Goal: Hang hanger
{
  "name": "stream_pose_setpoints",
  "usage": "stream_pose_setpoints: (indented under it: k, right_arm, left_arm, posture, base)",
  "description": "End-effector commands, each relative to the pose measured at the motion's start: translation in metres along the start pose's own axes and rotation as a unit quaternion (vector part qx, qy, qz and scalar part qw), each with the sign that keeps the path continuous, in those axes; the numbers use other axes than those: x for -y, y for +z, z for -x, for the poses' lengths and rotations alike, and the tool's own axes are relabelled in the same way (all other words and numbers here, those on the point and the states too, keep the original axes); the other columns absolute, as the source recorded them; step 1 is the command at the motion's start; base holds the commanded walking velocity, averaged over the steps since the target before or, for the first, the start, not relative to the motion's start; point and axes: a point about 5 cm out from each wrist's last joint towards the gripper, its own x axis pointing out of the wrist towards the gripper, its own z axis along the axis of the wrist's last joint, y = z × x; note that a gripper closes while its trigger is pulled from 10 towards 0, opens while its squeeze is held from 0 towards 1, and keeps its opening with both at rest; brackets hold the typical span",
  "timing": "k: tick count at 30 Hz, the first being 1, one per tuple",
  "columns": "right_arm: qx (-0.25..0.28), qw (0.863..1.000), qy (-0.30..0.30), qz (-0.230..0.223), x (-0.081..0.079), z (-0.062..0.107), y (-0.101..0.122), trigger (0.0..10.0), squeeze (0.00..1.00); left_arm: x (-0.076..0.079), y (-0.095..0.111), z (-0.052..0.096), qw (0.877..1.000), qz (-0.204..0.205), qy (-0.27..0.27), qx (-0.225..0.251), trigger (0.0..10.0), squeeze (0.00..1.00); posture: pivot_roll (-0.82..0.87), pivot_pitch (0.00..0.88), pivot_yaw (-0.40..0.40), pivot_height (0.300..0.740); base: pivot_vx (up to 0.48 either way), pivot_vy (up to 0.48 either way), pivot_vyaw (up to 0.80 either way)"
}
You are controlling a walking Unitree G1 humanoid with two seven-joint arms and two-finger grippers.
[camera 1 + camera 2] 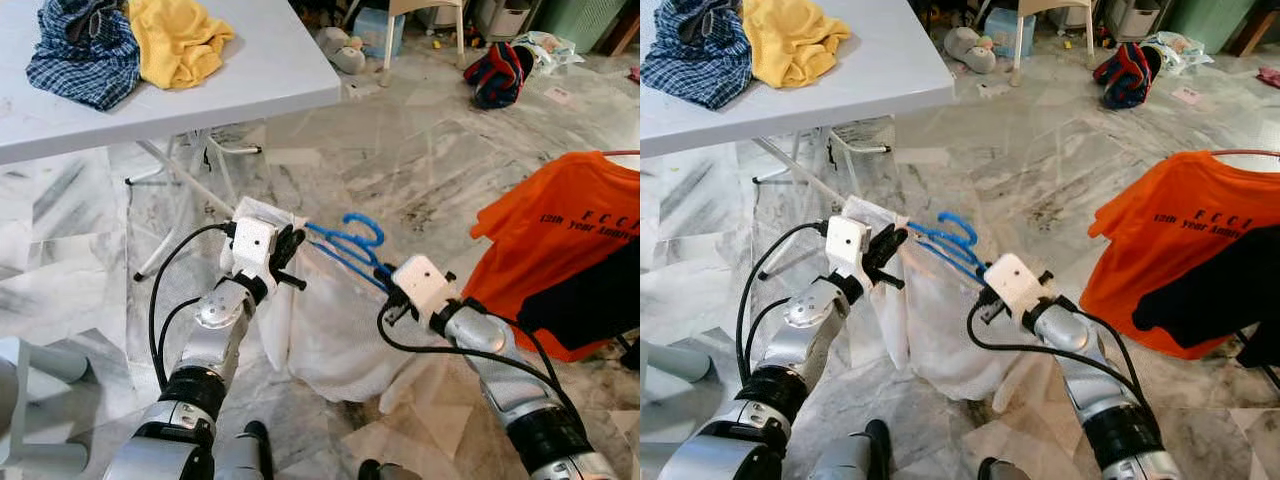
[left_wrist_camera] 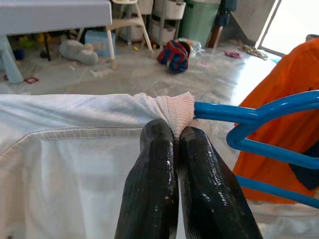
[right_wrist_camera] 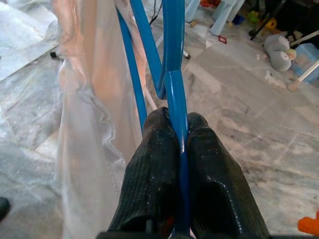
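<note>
The left gripper (image 2: 175, 144) has its two black fingers pressed together on a bunched fold at the neck of a white garment (image 1: 330, 330), right where the cloth meets the blue hanger (image 1: 350, 245). In the head view this gripper (image 1: 288, 255) sits near the middle of the frame, with the garment drooping from it toward six o'clock down to the marble floor (image 1: 420, 150).

The right gripper (image 3: 180, 149) is clamped tight on a blue bar of the hanger, the rod running straight between its fingers. From the head it (image 1: 985, 285) lies at about four o'clock of the left gripper, and the hanger spans the gap between the two, its hook curling up toward twelve o'clock.

Outward at three o'clock an orange T-shirt (image 1: 560, 240) hangs with a dark garment (image 1: 590, 300) in front of its lower part. At eleven o'clock a grey folding table (image 1: 250, 70) carries a blue plaid shirt (image 1: 80, 55) and a yellow cloth (image 1: 180, 40) touching each other. Far off near one o'clock a red and navy bag (image 1: 497, 75) lies on the floor, with a grey plush toy (image 1: 340, 50) near twelve.
</note>
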Motion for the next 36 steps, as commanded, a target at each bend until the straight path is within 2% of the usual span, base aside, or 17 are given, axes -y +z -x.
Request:
stream_pose_setpoints:
  k: [1, 2, 5, 9, 10, 11, 17, 18, 24, 31, 32, 33, 36]
  right_arm:
    - [0.018, 0.997, -0.07, -0.031, 0.025, 0.004, 0.007, 10.0, 0.0]
    - [0.018, 0.997, -0.07, -0.029, 0.025, 0.004, 0.007, 10.0, 0.0]
    - [0.023, 0.996, -0.075, -0.029, 0.025, 0.006, 0.006, 10.0, 0.0]
    - [0.047, 0.994, -0.082, -0.052, 0.027, 0.007, 0.015, 10.0, 0.0]
    - [0.05, 0.994, -0.082, -0.059, 0.028, 0.007, 0.017, 10.0, 0.0]
    - [0.054, 0.993, -0.08, -0.066, 0.028, 0.007, 0.02, 10.0, 0.0]
    - [0.076, 0.992, -0.049, -0.091, 0.022, 0.007, 0.035, 10.0, 0.0]
    - [0.082, 0.992, -0.019, -0.097, 0.016, 0.008, 0.04, 10.0, 0.0]
    - [0.081, 0.992, 0.029, -0.095, 0.004, 0.013, 0.045, 10.0, 0.0]
    - [0.076, 0.991, 0.039, -0.101, 0.0, 0.016, 0.044, 10.0, 0.0]
    - [0.075, 0.991, 0.04, -0.102, 0.0, 0.017, 0.045, 10.0, 0.0]
    - [0.076, 0.991, 0.044, -0.103, -0.001, 0.017, 0.047, 10.0, 0.0]
    - [0.083, 0.99, 0.052, -0.105, -0.002, 0.017, 0.051, 10.0, 0.0]
  left_arm:
    - [0.003, -0.005, 0.002, 1.0, 0.001, -0.005, -0.01, 10.0, 0.56]
    - [0.003, -0.005, 0.001, 1.0, 0.005, -0.004, -0.009, 10.0, 1.0]
    - [0.003, -0.004, 0.001, 1.0, 0.001, -0.004, -0.009, 10.0, 1.0]
    - [0.003, -0.007, 0.002, 1.0, -0.012, 0.0, -0.017, 10.0, 1.0]
    - [0.003, -0.008, 0.002, 1.0, -0.013, 0.001, -0.019, 10.0, 0.53]
    - [0.003, -0.009, 0.002, 1.0, -0.014, 0.002, -0.022, 10.0, 0.0]
    - [0.006, -0.005, -0.002, 1.0, -0.004, 0.013, -0.009, 10.0, 0.0]
    - [0.009, 0.001, -0.008, 1.0, 0.008, 0.015, 0.006, 10.0, 1.0]
    - [0.015, 0.015, -0.016, 0.998, 0.042, 0.014, 0.042, 10.0, 1.0]
    - [0.014, 0.022, -0.018, 0.997, 0.045, 0.023, 0.056, 10.0, 1.0]
    - [0.013, 0.021, -0.018, 0.997, 0.046, 0.024, 0.054, 10.0, 0.95]
    - [0.013, 0.019, -0.018, 0.998, 0.045, 0.023, 0.049, 10.0, 0.03]
    - [0.013, 0.016, -0.017, 0.998, 0.042, 0.022, 0.042, 10.0, 0.0]
  posture:
    - [0.06, 0.208, -0.026, 0.74]
    - [0.06, 0.209, -0.026, 0.74]
    - [0.05, 0.211, -0.026, 0.74]
    - [0.05, 0.212, -0.024, 0.74]
    - [0.05, 0.212, -0.024, 0.74]
    - [0.05, 0.212, -0.025, 0.74]
    - [0.04, 0.212, -0.028, 0.74]
    - [0.04, 0.211, -0.028, 0.74]
    - [0.03, 0.21, -0.027, 0.74]
    - [0.03, 0.211, -0.026, 0.74]
    - [0.03, 0.211, -0.025, 0.74]
    - [0.03, 0.21, -0.025, 0.74]
    - [0.03, 0.21, -0.025, 0.74]
  base:
    - [0.0, 0.0, 0.0]
    - [0.0, 0.0, 0.0]
    - [0.0, 0.0, 0.0]
    - [0.0, 0.0, 0.0]
    - [0.0, 0.0, 0.0]
    - [0.0, 0.0, 0.0]
    - [0.0, 0.0, 0.0]
    - [0.0, 0.0, 0.0]
    - [0.0, 0.0, 0.0]
    - [0.0, 0.0, 0.0]
    - [0.0, 0.0, 0.0]
    - [0.0, 0.0, 0.0]
    - [0.0, 0.0, 0.0]
